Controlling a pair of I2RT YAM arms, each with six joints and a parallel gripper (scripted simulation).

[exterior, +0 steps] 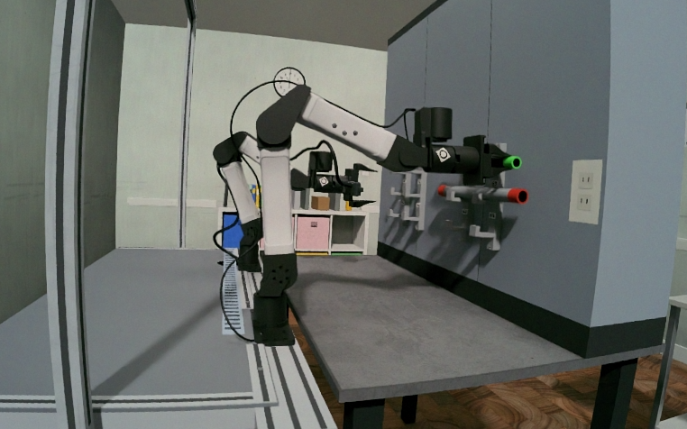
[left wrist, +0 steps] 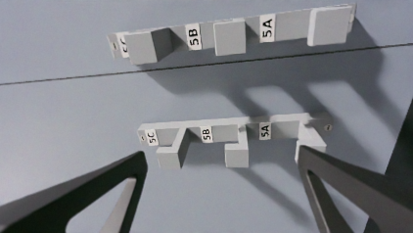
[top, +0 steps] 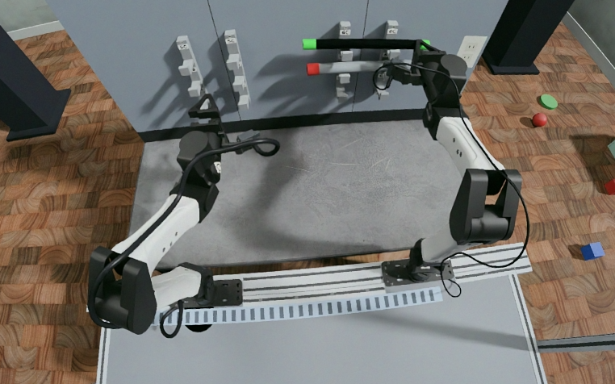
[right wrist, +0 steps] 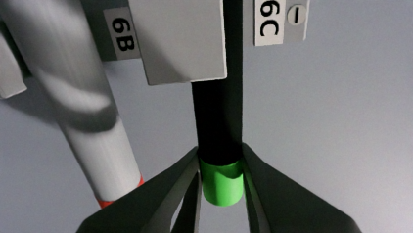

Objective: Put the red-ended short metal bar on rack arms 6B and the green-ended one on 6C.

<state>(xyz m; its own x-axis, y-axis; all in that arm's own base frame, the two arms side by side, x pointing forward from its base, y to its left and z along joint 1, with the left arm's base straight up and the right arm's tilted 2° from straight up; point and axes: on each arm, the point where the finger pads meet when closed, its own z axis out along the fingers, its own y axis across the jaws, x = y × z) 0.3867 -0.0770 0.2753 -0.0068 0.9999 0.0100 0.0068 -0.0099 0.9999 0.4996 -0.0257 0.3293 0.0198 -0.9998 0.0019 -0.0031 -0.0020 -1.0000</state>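
The green-ended black bar (top: 366, 43) (exterior: 512, 162) (right wrist: 220, 122) lies across the 6C arms, behind the front lip of the near arm (right wrist: 178, 41); its middle shows between the two rack strips. My right gripper (top: 423, 46) (right wrist: 220, 152) is shut on it near its right green end. The red-ended grey bar (top: 357, 67) (exterior: 517, 196) (right wrist: 105, 157) lies just below, at the 6B arms; its right part is hidden in the top view. My left gripper (exterior: 372, 186) (left wrist: 218, 156) is open and empty, facing the 5A to 5C rack.
The left rack strips (top: 190, 66) (left wrist: 230, 36) carry labels 5A, 5B and 5C and hold no bar. A wall outlet (top: 472, 50) (exterior: 584, 190) is right of the right arm's gripper. The grey table (top: 328, 190) (exterior: 415, 331) runs below the wall.
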